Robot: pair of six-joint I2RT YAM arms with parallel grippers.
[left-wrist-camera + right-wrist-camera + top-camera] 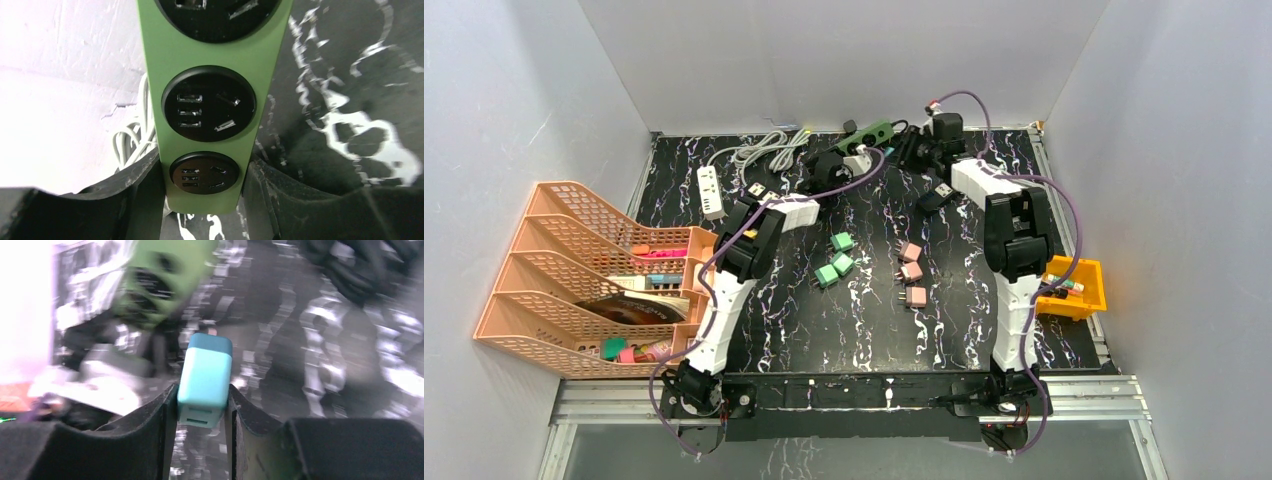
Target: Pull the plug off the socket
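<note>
A green power strip [870, 133] with round black sockets lies at the back of the table. My left gripper [202, 200] is shut on its near end; the strip [212, 45] runs up the left wrist view with its sockets empty. My right gripper [200, 410] is shut on a teal plug [205, 375], held clear of the strip [160, 275], which shows blurred at the upper left of the right wrist view. In the top view the right gripper [914, 148] is just right of the strip and the left gripper [832, 168] at its left end.
A white power strip [711, 192] with a coiled white cable [764, 148] lies at the back left. Green plugs [835, 258] and pink plugs [912, 272] sit mid-table. An orange file rack [584, 280] stands left, a yellow bin [1079, 290] right, a black adapter [936, 196] near the right arm.
</note>
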